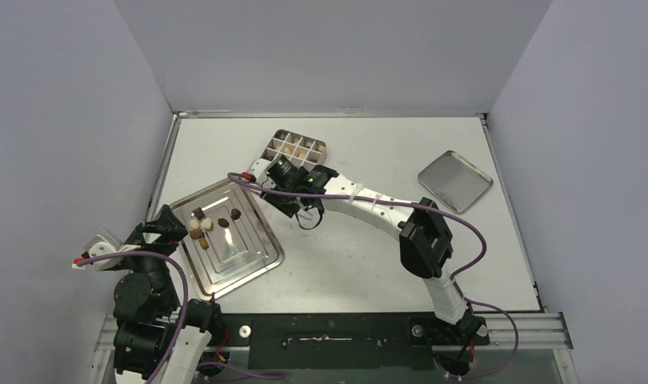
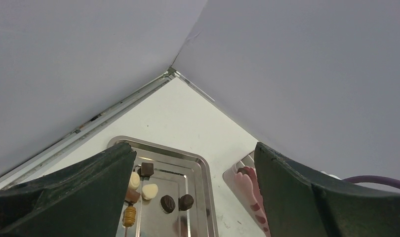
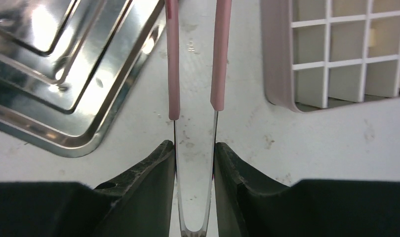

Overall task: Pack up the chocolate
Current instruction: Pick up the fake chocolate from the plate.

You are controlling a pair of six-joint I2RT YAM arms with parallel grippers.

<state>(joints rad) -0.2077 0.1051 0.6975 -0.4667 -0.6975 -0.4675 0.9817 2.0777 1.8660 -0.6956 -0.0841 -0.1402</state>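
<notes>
Far left, my left gripper (image 1: 169,225) hangs at the near-left rim of the silver tray (image 1: 249,260), jaws spread wide and holding nothing, so I'd leave it out of the way there. The chocolate (image 2: 167,203) sits on that tray's far-left part, a loose cluster of dark, tan and cream pieces, some of them touching. Moving right, my right gripper (image 3: 194,148) is pinched narrow on a pair of tweezers (image 3: 174,74) with pink sleeves. They point over the table (image 3: 237,128) between the tray and the gridded tin (image 3: 277,59). Their tips run out of the wrist view, so I can't tell whether they carry a piece. My call: if they're bare, I swing left and come down on a piece at the edge of the cluster. I straddle it squarely and squeeze gently so it doesn't squirt out. If loaded, I go right and drop it into a free cell. From above, the tin's far cells seem to hold a few pale pieces, while the nearer cells the wrist shows look empty. Far right, the lid (image 1: 455,181) lies flat, well apart from the tin.
</notes>
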